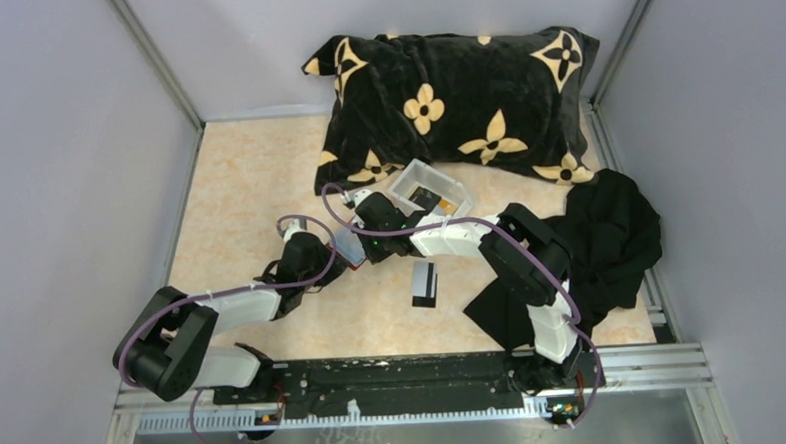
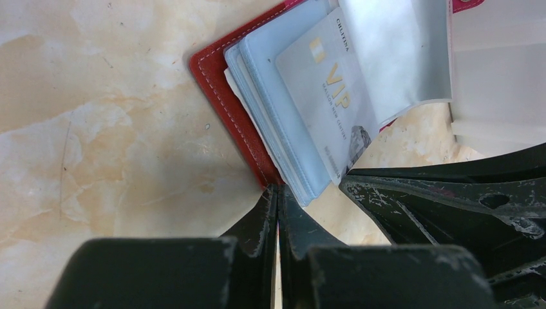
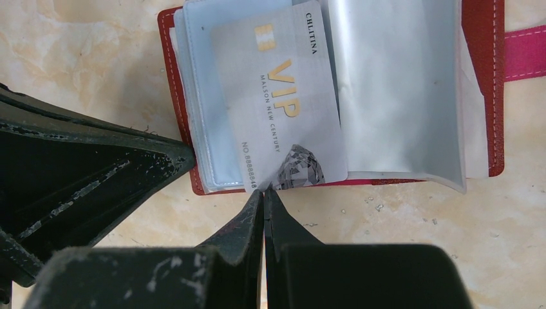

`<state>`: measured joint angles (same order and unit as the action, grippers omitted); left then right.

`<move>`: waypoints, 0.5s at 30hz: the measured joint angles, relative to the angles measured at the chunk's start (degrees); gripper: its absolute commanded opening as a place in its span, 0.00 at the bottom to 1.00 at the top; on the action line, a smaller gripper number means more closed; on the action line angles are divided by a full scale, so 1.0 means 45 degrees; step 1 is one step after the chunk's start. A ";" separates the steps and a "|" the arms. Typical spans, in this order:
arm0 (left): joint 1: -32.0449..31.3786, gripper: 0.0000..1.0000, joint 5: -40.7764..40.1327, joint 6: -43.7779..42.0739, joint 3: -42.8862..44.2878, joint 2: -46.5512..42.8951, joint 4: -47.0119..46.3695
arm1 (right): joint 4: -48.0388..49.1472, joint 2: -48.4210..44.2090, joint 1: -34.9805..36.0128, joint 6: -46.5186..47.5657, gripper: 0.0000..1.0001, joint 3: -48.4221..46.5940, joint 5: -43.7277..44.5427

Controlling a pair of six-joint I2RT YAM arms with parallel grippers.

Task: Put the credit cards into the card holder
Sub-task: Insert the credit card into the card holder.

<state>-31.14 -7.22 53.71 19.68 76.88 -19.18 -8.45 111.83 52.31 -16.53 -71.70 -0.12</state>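
The red card holder lies open on the table, its clear pockets fanned out. A silver VIP credit card rests partly inside a pocket, its lower edge sticking out. My right gripper is shut, with its tips against that lower edge. My left gripper is shut on the corner of the card holder, at the red cover's edge beside the pockets. From above, both grippers meet over the holder. A silver credit card with black bands lies loose on the table to the right of them.
A white tray holding more cards stands just behind the grippers, in front of a black flowered pillow. A black cloth is heaped at the right, under the right arm. Grey walls close in both sides.
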 measured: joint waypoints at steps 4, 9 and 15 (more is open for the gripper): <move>0.0000 0.06 0.0005 0.0000 -0.0005 0.0000 -0.0005 | 0.0005 0.0000 0.0000 0.0005 0.00 -0.0010 -0.0005; 0.0000 0.05 0.0010 0.0005 -0.0039 0.0000 -0.0058 | 0.0019 0.0083 0.0000 0.0005 0.00 -0.0233 -0.0053; 0.0000 0.06 0.0005 0.0005 -0.0073 -0.0015 -0.0112 | 0.0039 0.0146 0.0005 0.0024 0.03 -0.0525 -0.0131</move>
<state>-31.14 -7.20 53.74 19.35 76.82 -19.68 -8.27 112.49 52.34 -16.43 -74.06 -0.71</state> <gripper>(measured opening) 0.056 0.005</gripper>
